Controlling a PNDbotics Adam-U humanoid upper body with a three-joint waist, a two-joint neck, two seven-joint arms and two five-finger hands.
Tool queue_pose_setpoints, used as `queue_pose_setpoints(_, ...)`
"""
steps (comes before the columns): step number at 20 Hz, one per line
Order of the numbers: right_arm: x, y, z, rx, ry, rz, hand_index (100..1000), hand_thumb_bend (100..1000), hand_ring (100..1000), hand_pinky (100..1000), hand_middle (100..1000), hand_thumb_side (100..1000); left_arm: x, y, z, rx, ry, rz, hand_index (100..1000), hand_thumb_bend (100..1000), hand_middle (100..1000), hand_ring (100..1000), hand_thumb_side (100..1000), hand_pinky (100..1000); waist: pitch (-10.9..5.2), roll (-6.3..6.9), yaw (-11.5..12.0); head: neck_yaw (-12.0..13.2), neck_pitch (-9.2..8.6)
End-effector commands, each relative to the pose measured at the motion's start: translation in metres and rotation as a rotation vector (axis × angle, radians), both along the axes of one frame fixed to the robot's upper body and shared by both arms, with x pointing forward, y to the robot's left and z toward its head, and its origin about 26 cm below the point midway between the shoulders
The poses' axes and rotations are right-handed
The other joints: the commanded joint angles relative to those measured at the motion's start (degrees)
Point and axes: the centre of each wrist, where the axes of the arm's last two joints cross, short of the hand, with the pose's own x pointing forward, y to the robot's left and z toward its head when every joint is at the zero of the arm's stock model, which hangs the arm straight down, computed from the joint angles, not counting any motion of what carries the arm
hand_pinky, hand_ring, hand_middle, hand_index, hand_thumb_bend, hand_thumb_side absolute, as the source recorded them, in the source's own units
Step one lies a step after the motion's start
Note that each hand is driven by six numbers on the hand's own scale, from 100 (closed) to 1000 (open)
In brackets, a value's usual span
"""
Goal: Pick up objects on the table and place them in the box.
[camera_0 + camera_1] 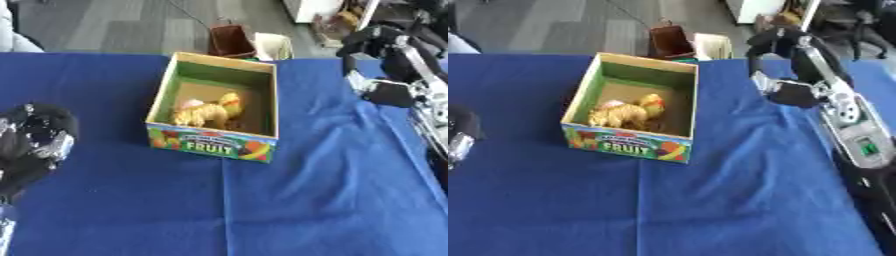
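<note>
A blue cloth (pixel 289 200) covers the table, lying mostly flat with soft creases running from the box toward the near right. The box (pixel 217 142), an open wooden crate with a green inner wall and a bright front panel lettered FRUIT, sits near the middle of the cloth, slightly to the left and toward the far side. Inside it, on the floor of the box toward its near left, lies a cluster of yellowish objects (pixel 208 112) with a pale pink bit at the left; what they are cannot be made out. The right hand (pixel 773 44) hangs above the far right part of the table, well apart from the box, its dark fingers curled downward and holding nothing that shows. The left hand (pixel 35 137) hangs above the left edge of the cloth, a dark rounded mass with silver parts; whether its fingers are apart or together cannot be told. Beyond the far edge of the table lies a grey floor (pixel 114 25), with a small reddish-brown bin (pixel 231 40) and a pale container (pixel 275 46) standing just behind the box.
</note>
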Motion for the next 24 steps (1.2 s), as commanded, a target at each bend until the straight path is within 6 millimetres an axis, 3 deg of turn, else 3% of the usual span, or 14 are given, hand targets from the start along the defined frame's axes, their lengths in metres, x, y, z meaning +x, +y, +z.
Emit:
queue_pose_setpoints(1,-0.025,-0.010,0.017,0.081,-0.033,-0.004,680,100,583,656,517,207,-0.003,0.007,0.007,0.022,-0.025,0.028,589,242,529,475,140,546,-1.16,0.03,-0.5,1.0,1.38)
queue_pose_setpoints(6,-0.051,-0.008,-0.012,0.175,0.057,-0.024,669,100,545,635,494,267,-0.004,0.008,0.002,0.017,-0.007,0.038,588,244,531,473,146,546,-1.41,0.20,-1.4,2.8,3.57)
queue_pose_setpoints(12,-0.063,-0.005,-0.044,0.213,0.163,-0.043,664,100,534,634,483,333,-0.005,0.008,-0.003,0.020,0.011,0.035,586,250,534,474,158,546,-1.82,0.18,-1.7,4.5,6.47)
queue_pose_setpoints(17,-0.068,-0.002,-0.059,0.226,0.207,-0.028,661,100,532,637,478,351,-0.005,0.008,-0.005,0.016,0.016,0.037,586,266,535,474,181,546,-1.96,0.07,-1.8,5.4,7.10)
queue_pose_setpoints(24,-0.074,0.005,-0.075,0.243,0.257,-0.003,647,100,528,640,461,384,-0.006,0.008,-0.010,0.003,0.029,0.037,584,339,535,474,252,547,-2.02,0.15,-2.0,7.1,6.46)
